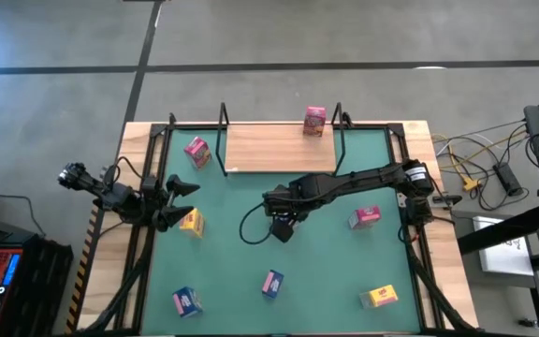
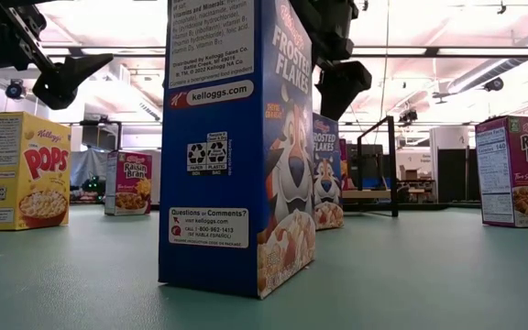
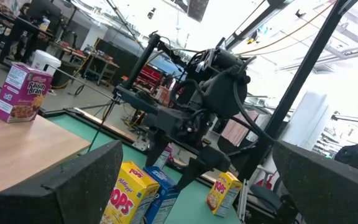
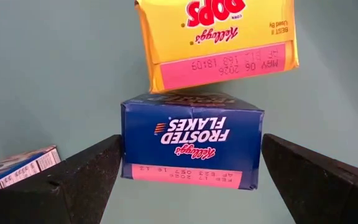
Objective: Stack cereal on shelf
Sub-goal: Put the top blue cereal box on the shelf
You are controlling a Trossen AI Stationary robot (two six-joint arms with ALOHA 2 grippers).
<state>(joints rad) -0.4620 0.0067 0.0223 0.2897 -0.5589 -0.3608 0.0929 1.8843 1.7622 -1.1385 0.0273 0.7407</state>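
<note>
Right wrist view: right end effector (image 4: 188,171) spread astride blue Frosted Flakes box (image 4: 191,146); high view hides box.

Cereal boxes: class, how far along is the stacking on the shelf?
Done: one pink box stands on the shelf. In hand: the right gripper, open, straddles a blue box without gripping it; the left gripper waits open beside a yellow box. Left: the other boxes in view sit on the green mat.
</note>
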